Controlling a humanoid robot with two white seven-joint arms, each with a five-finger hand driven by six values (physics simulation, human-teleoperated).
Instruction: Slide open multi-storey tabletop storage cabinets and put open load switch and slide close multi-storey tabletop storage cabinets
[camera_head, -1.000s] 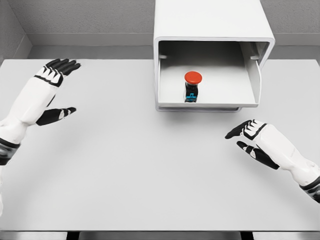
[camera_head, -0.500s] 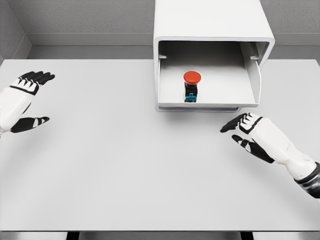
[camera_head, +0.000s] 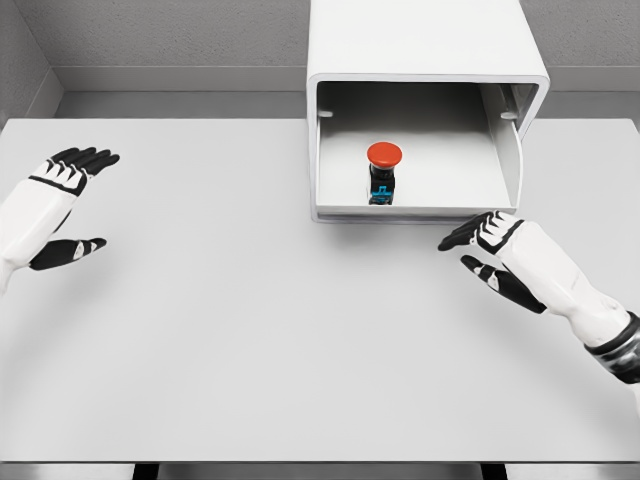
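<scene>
Left hand (camera_head: 45, 205) near the left edge of the white table (camera_head: 250, 340), fingers spread, empty. Grey walls behind. Cabinet (camera_head: 425, 60) at the far edge, drawer (camera_head: 415, 200) slid out, red-capped switch (camera_head: 384, 172) upright inside. Right hand (camera_head: 500, 258) just before the drawer's right front corner, fingers apart, empty.

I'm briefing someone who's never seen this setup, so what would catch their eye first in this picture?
Probably the red-capped load switch, standing upright in the pulled-out drawer of the white storage cabinet at the table's far edge. Next, the two black-fingered hands: the right hand is open just in front of the drawer's right corner, and the left hand is open near the table's left edge, holding nothing.
</scene>
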